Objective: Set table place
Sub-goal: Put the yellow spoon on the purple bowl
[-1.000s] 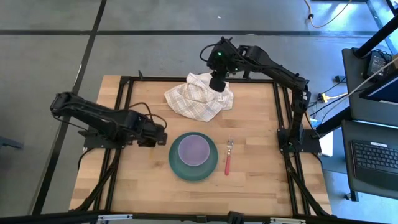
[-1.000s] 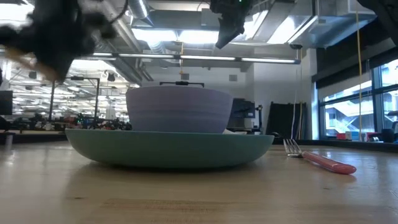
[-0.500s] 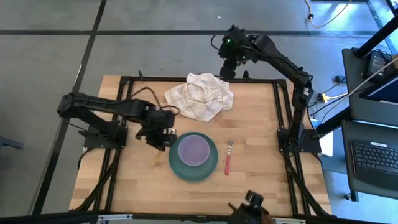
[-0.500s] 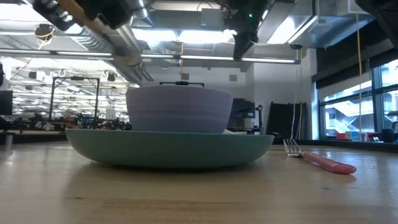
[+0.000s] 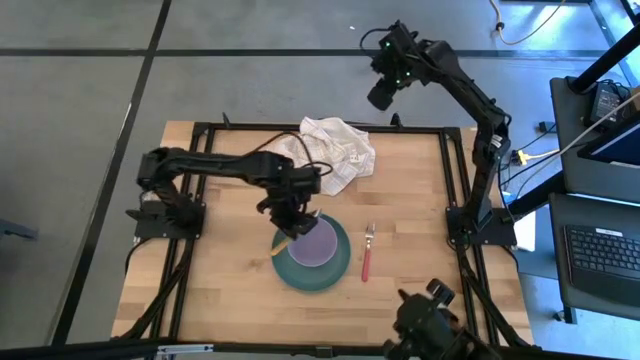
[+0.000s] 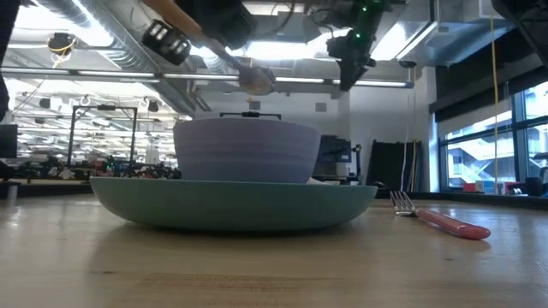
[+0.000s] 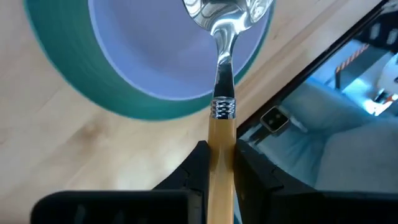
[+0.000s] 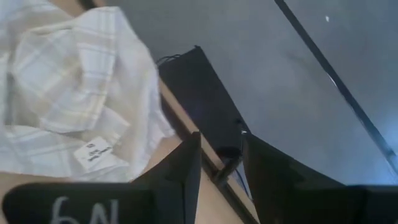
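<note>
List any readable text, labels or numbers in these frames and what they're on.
"N9", or "6N" turned the other way: pale characters on the dark body of the right gripper, seen in the right wrist view; which way up they read cannot be told.
Small white tag on the crumpled white checked cloth: dark print, too small to read.
Nothing legible on the teal round plate, lilac bowl, red-handled fork or yellow-handled spoon.

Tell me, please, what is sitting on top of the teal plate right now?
The lilac bowl sits on the teal plate. Above the bowl, the left gripper holds the spoon. The plate's middle is hidden under the bowl.
</note>
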Tool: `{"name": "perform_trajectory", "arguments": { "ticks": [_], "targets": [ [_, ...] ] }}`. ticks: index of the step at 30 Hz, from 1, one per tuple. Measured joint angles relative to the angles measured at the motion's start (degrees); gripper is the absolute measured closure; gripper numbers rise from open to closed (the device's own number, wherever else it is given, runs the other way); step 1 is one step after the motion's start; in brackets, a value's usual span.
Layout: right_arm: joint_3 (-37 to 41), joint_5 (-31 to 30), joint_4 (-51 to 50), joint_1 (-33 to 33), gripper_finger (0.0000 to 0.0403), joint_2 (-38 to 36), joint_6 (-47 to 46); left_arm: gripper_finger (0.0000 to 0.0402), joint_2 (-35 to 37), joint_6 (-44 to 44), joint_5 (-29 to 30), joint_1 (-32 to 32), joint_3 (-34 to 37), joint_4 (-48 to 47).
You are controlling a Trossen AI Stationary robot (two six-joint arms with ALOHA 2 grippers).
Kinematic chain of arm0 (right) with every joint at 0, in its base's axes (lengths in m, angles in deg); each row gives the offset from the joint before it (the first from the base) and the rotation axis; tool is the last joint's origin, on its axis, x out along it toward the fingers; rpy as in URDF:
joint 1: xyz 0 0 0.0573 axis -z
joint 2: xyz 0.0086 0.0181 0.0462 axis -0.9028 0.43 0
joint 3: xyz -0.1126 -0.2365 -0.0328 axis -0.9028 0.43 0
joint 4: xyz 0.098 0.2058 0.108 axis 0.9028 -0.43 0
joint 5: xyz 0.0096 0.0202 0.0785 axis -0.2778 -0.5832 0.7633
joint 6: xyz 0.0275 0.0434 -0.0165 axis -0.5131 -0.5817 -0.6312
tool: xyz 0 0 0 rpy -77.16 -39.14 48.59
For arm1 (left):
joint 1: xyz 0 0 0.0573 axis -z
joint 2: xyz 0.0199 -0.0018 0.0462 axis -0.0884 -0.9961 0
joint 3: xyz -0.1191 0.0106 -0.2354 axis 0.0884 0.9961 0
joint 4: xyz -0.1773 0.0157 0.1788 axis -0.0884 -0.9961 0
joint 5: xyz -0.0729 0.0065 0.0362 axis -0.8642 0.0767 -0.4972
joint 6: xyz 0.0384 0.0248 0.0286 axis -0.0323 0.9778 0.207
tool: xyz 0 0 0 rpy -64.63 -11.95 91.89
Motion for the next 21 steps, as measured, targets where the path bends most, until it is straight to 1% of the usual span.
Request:
{"name": "perform_trajectory", "arguments": {
  "ticks": [5, 12, 15, 18, 21],
  "targets": [
    [0.00, 0.00, 0.01, 3.22, 0.0286, 0.00, 0.00, 0.0360, -4.53, 2.25, -5.31, 0.43, -1.48, -3.89],
    [0.00, 0.67, 0.87, 5.84, 0.0286, 0.00, 0.01, 0.0360, -8.85, 1.54, -12.50, 2.87, -2.93, -3.50],
    [0.00, 2.86, 1.10, 6.23, 0.0286, 0.00, 0.01, 0.0360, -9.95, -0.29, -14.93, 3.58, -2.95, -2.91],
    [0.00, 5.46, 1.64, 6.21, 0.0286, 0.00, 0.02, 0.0360, -11.50, -0.78, -15.08, 4.01, -2.95, -2.77],
    [0.00, 9.48, 1.75, 6.10, 0.0286, 0.00, 0.14, 0.0360, -13.28, -1.53, -16.03, 4.05, -2.93, -2.75]
  ]
}}
